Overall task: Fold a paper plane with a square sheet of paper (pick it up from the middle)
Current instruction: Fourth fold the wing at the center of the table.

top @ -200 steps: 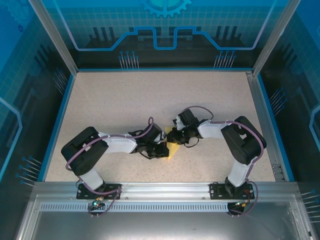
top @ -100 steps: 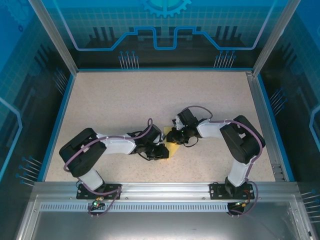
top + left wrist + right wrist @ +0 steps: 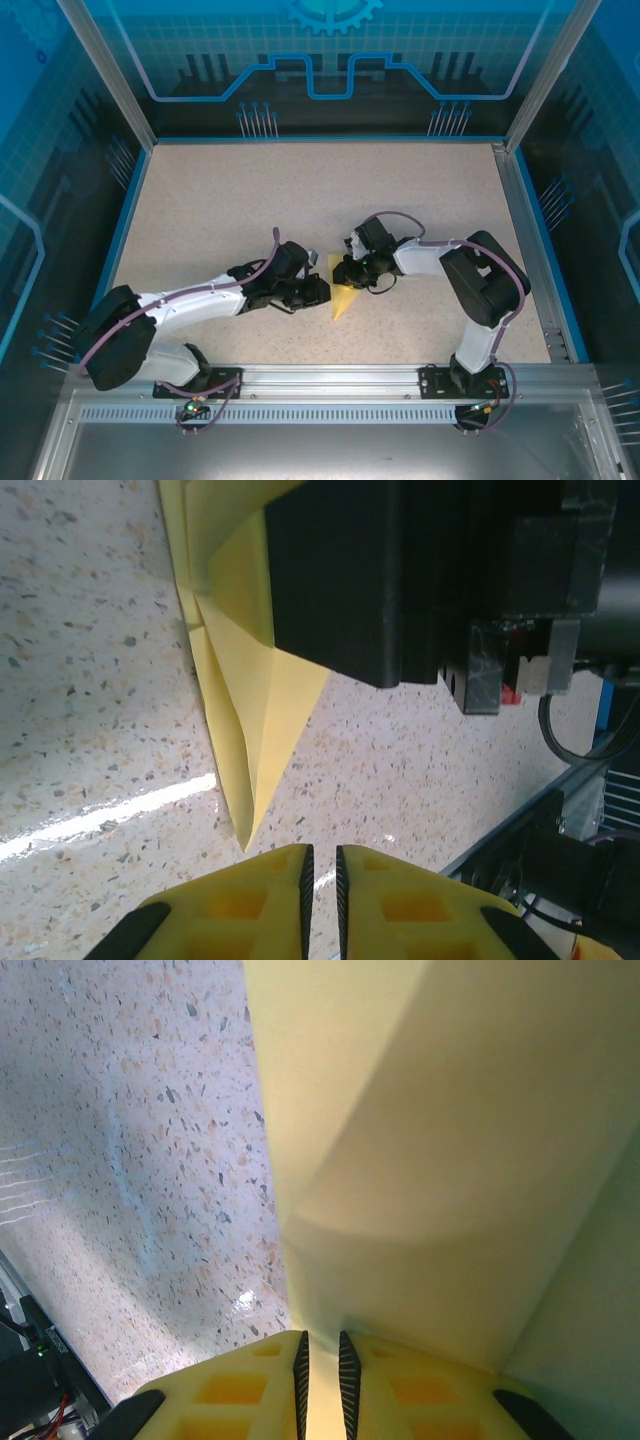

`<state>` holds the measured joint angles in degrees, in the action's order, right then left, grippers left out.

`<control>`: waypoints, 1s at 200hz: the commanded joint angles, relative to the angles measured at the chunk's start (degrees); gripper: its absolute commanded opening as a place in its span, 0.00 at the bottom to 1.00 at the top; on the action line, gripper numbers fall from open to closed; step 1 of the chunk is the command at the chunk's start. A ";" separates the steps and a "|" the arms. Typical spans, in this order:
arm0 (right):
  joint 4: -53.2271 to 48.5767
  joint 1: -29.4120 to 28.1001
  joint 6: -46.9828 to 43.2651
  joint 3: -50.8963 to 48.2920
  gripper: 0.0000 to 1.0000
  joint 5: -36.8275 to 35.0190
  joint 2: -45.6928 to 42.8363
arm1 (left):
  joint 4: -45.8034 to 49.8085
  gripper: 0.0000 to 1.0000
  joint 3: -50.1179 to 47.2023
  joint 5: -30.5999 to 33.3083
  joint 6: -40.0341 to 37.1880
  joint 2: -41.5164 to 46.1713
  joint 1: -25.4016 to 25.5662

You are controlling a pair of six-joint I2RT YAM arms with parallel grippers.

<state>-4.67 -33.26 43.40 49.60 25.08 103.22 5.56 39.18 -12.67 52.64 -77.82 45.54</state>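
The pale-yellow paper plane [image 3: 346, 298] lay on the counter [image 3: 250, 200], about midway between its left and right edges and closer to the near edge, with its sharp tip pointing toward that near edge. The right tool [image 3: 320, 1338] pressed down on the paper, with a small gap between its fingers. The left tool [image 3: 320, 852] was almost closed, with only a slit between its fingers, and it held nothing. It stood just beside the tip, not touching it.

I judged the danger to be this: the paper was held at one end only. If the left tool pushed against the free tip, the thin layers could slide, open up or buckle, and the centre crease would go crooked. If the right tool pulled while pressing, it might tear the fold or drag the plane across the smooth counter.
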 commanded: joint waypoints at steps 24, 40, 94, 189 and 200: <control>-3.16 -1.19 -1.48 -1.00 0.20 -4.10 2.87 | -7.25 0.17 -0.51 -2.58 1.85 -3.96 -0.03; -2.86 -1.18 -1.34 -1.12 0.20 -3.87 2.89 | -8.72 0.15 0.62 -5.13 1.29 -6.88 0.11; -1.35 -1.09 -0.77 -1.28 0.20 -2.19 2.48 | -10.66 0.12 2.35 -5.05 0.79 -13.62 2.10; -1.66 -1.11 -0.95 -1.08 0.20 -1.88 2.56 | -12.24 0.11 1.70 -3.66 0.31 -17.64 2.25; -1.66 -1.10 -0.95 -1.09 0.21 -1.88 2.68 | -12.68 0.11 1.01 -3.81 0.85 -18.19 2.28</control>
<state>-4.29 -33.30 43.40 49.60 25.52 103.20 -6.17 40.47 -16.34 53.87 -94.19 47.48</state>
